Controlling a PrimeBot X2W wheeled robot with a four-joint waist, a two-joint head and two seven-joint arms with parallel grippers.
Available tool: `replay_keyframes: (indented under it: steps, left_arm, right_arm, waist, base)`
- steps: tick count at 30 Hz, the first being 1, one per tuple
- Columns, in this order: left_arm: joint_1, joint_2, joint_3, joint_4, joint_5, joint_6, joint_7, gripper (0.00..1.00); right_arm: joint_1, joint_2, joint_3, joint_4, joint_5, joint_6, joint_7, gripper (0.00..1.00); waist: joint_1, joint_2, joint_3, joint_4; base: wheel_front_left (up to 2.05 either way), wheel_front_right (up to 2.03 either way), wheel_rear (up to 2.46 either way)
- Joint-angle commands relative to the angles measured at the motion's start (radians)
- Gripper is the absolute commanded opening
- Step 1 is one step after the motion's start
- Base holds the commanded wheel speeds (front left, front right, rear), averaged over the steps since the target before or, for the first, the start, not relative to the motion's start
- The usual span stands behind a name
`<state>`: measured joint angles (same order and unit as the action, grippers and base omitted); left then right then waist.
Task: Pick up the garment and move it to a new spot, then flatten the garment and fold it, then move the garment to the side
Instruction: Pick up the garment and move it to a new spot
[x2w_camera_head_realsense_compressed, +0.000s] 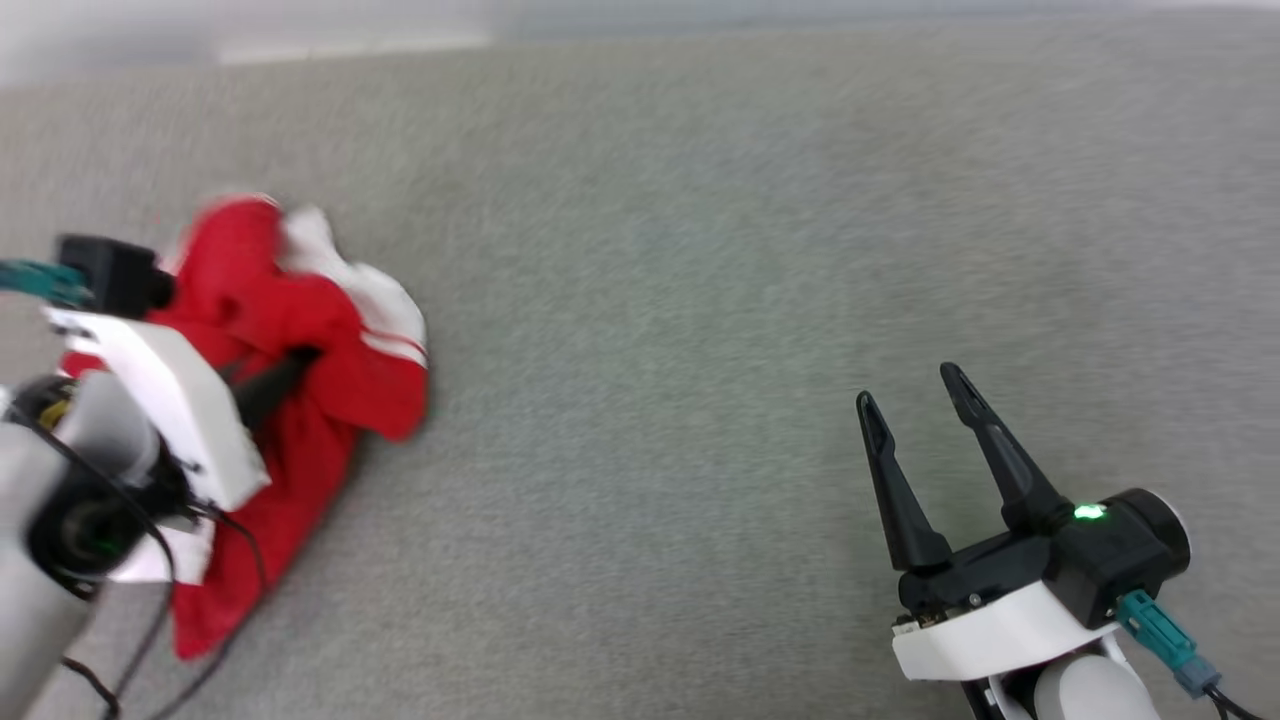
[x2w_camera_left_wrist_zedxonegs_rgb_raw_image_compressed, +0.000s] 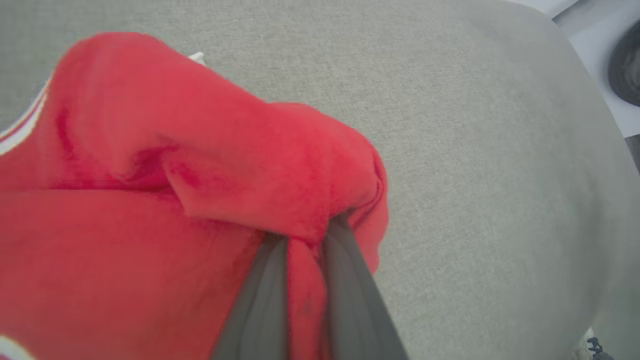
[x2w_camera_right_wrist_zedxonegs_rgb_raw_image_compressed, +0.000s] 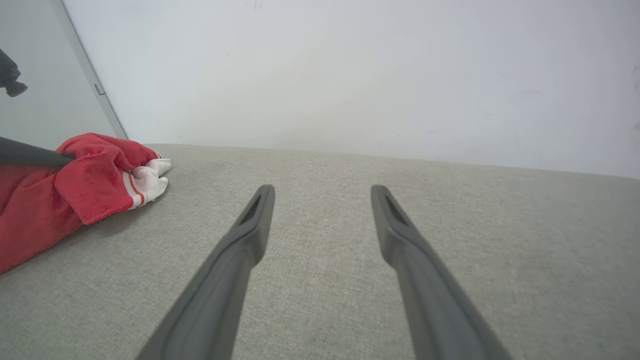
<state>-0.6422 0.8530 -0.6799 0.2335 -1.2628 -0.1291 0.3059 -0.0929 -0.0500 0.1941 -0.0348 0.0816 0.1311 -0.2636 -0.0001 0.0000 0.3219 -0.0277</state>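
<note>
Two grippers are showing in the head view, and we are starting with the left gripper (x2w_camera_head_realsense_compressed: 300, 358). Its dark fingers are pressing together on a fold of the garment (x2w_camera_head_realsense_compressed: 370, 395). The red cloth is bunching up around and beyond those fingertips, and a long red tail is trailing back beneath the wrist onto the grey cloth surface (x2w_camera_head_realsense_compressed: 700, 300). A white sleeve (x2w_camera_head_realsense_compressed: 385, 300) with striped trim is sitting just past the fingertips. The right gripper (x2w_camera_head_realsense_compressed: 908, 388) is standing well apart from the garment, its fingers spread wide with nothing between them, only grey surface ahead of the tips.

Over to the left wrist view, where we are looking straight along the fingers (x2w_camera_left_wrist_zedxonegs_rgb_raw_image_compressed: 350, 300). They are nearly together and are clamping a thin ridge of red fabric between them. The garment is humping up just ahead of the tips and spilling off to one side, while bare grey surface is lying on the other.

Now the right wrist view. The fingers (x2w_camera_right_wrist_zedxonegs_rgb_raw_image_compressed: 240, 250) are gaping open and gripping nothing, pointing across the grey surface toward a white wall (x2w_camera_right_wrist_zedxonegs_rgb_raw_image_compressed: 350, 75). The garment is sitting far off to the side of them, red with the white sleeve at its end. The left gripper's dark finger (x2w_camera_right_wrist_zedxonegs_rgb_raw_image_compressed: 30, 155) is poking into the top of the bundle, and the cloth is draping down from it onto the surface.
</note>
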Motion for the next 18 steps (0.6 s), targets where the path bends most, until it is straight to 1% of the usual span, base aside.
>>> replay_keyframes:
  steps: [1, 5, 6, 7, 10, 11, 12, 18]
  left_arm:
    - [0.017, -0.021, -0.021, -0.014, 0.017, -0.001, -0.024, 0.00]
    - [0.025, -0.077, -0.068, -0.044, 0.044, -0.002, -0.079, 0.00]
    - [0.025, -0.077, -0.068, -0.044, 0.044, -0.002, -0.079, 0.00]
    - [0.013, -0.112, -0.085, -0.057, 0.057, -0.001, -0.106, 0.00]
    - [-0.022, -0.171, -0.115, -0.062, 0.084, -0.002, -0.139, 0.00]
    - [-0.022, -0.171, -0.115, -0.062, 0.084, -0.002, -0.139, 0.00]
    - [-0.033, -0.190, -0.124, -0.060, 0.092, -0.001, -0.148, 0.00]
    - [-0.102, -0.338, -0.183, -0.008, 0.117, -0.002, -0.199, 0.00]
  right_arm:
    - [0.017, 0.000, 0.001, 0.001, 0.008, -0.001, -0.002, 1.00]
    - [0.032, 0.000, -0.006, -0.001, 0.017, -0.001, -0.002, 1.00]
    - [0.032, 0.000, -0.006, -0.001, 0.017, -0.001, -0.002, 1.00]
    - [0.036, 0.000, -0.009, -0.004, 0.018, -0.001, -0.002, 1.00]
    - [0.037, 0.000, -0.011, -0.010, 0.022, -0.001, -0.002, 1.00]
    - [0.037, 0.000, -0.011, -0.010, 0.022, -0.001, -0.002, 1.00]
    - [0.038, 0.000, -0.011, -0.012, 0.023, -0.001, -0.002, 1.00]
    - [0.043, 0.000, -0.021, -0.026, 0.035, -0.001, -0.002, 1.00]
  waist:
    - [0.0001, 0.0000, -0.060, -0.061]
    - [0.0001, 0.0000, -0.092, -0.111]
    - [0.0001, 0.0000, -0.092, -0.111]
    - [0.0001, 0.0000, -0.101, -0.138]
    - [0.0001, 0.0000, -0.107, -0.178]
    - [0.0001, 0.0000, -0.107, -0.178]
    - [0.0001, 0.0000, -0.107, -0.192]
    - [0.0001, 0.0000, -0.093, -0.253]
  base:
    - [0.00, 0.00, 0.00]
    - [0.00, 0.00, 0.00]
    - [0.00, 0.00, 0.00]
    - [0.00, 0.00, 0.00]
    - [0.00, 0.00, 0.00]
    - [0.00, 0.00, 0.00]
    - [0.00, 0.00, 0.00]
    - [0.00, 0.00, 0.00]
